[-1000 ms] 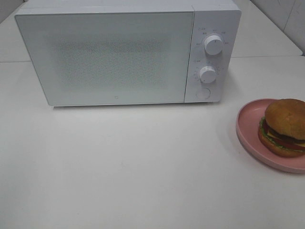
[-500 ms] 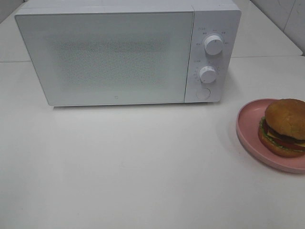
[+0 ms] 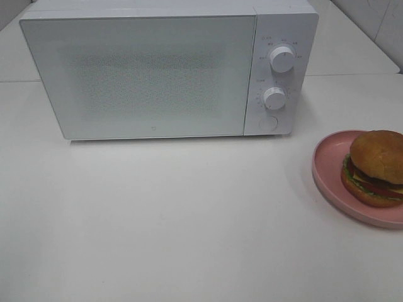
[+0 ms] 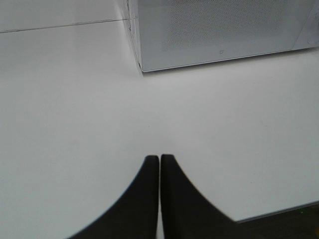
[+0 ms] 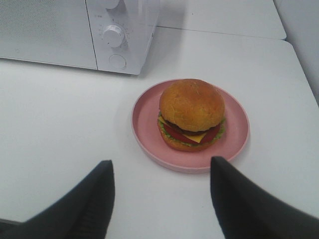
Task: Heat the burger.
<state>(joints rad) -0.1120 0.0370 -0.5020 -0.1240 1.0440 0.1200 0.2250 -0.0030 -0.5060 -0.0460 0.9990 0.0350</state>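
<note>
From above, the burger [image 3: 376, 167] sits on its pink plate [image 3: 327, 160], right of the shut microwave [image 3: 157, 72]. My left gripper [image 4: 159, 158] is closed, empty. My right gripper [image 5: 159, 172] gapes before the burger; probably soft, so I'd hold its sides gently.

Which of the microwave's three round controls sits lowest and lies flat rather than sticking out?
The round button under the two knobs: upper knob and lower knob both protrude; it lies flush.
</note>
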